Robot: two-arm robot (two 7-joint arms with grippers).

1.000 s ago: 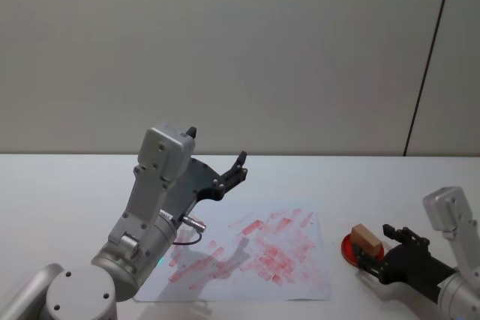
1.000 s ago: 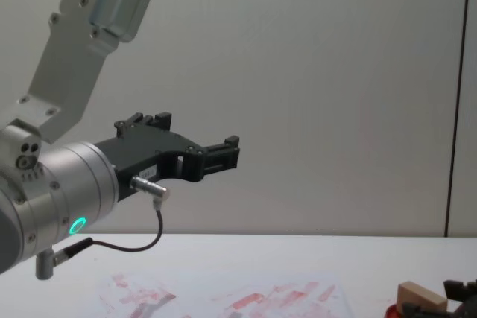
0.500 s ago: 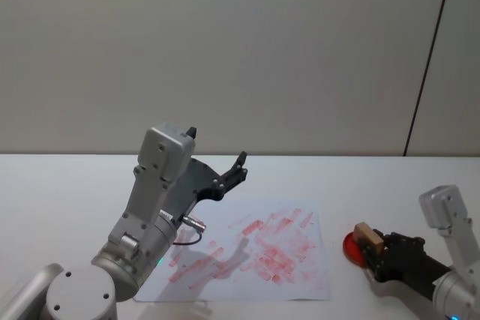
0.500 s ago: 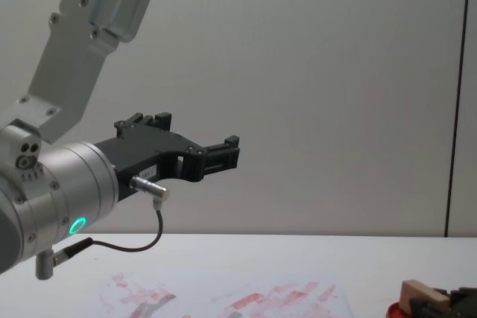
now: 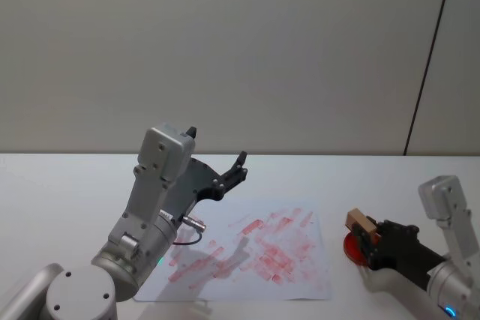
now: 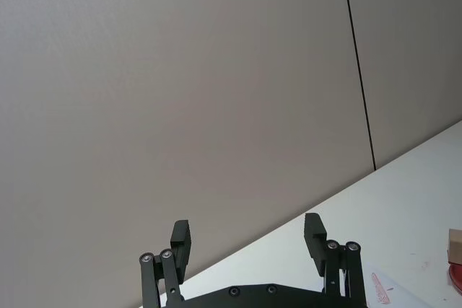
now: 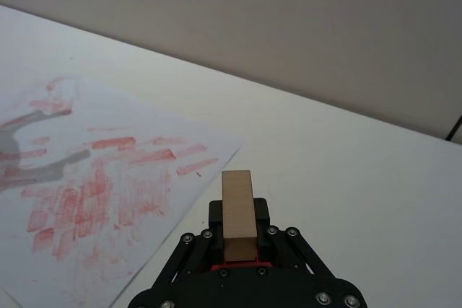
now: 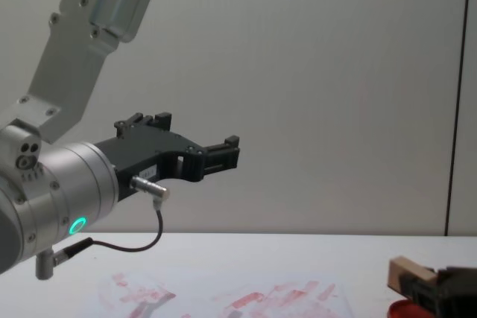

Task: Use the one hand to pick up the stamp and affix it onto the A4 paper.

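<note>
- Right gripper (image 5: 369,236): low over the counter's (image 5: 67,185) right front area, jaws closed on the stamp (image 5: 361,221), which points lengthwise forward between the fingers (image 7: 216,212).
- Stamp: light wood block, tilted; in the chest view it appears lifted clear of the red ink pad (image 8: 405,308) (the gap is narrow).
- Ink pad: on the counter just right of the A4 paper's right edge, directly under the held stamp.
- A4 paper (image 5: 255,252): flat at the counter's centre front, covered in smudged red prints, densest at its middle.
- Left gripper (image 5: 237,168): raised over the paper's rear left corner, jaws spread wide and gripping nothing, well apart from the stamp.
</note>
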